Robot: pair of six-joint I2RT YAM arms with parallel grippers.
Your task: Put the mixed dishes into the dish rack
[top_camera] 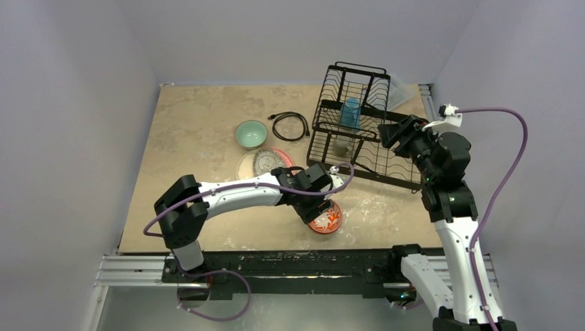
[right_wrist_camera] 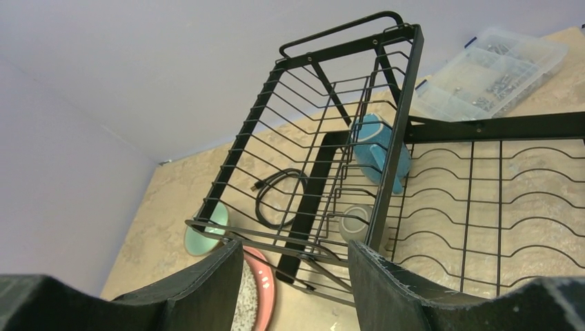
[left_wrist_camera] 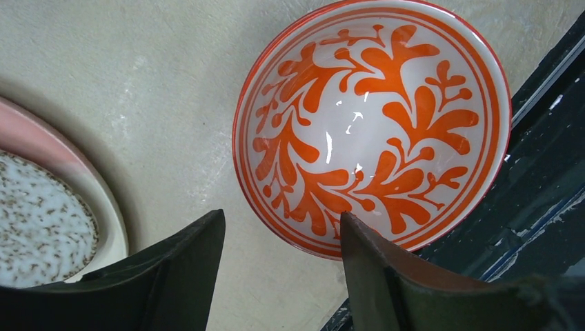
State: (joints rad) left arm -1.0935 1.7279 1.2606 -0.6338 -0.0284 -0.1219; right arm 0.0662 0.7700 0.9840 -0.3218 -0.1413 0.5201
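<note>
A red-orange patterned bowl [top_camera: 330, 221] [left_wrist_camera: 372, 124] sits upright near the table's front edge. My left gripper [top_camera: 310, 214] [left_wrist_camera: 281, 224] hangs over its near rim with the jaws apart: one finger overlaps the rim, the other is over bare table. The dish rack [top_camera: 355, 67] [right_wrist_camera: 343, 48] stands at the back right and holds a blue cup [top_camera: 350, 114] [right_wrist_camera: 376, 148] and a small grey mug [top_camera: 343, 146] [right_wrist_camera: 355, 222]. My right gripper [top_camera: 385, 132] [right_wrist_camera: 295, 252] hovers open beside the rack, holding nothing. A teal bowl [top_camera: 250, 134] [right_wrist_camera: 207, 234] and a cream-and-pink plate [top_camera: 276, 153] [left_wrist_camera: 103, 207] carrying the speckled dish [top_camera: 265, 163] [left_wrist_camera: 34, 227] lie mid-table.
A black coiled cable [top_camera: 290, 126] [right_wrist_camera: 276, 196] lies between the teal bowl and the rack. A clear plastic parts box [right_wrist_camera: 490, 69] sits behind the rack. The black front rail [left_wrist_camera: 545, 207] runs just past the patterned bowl.
</note>
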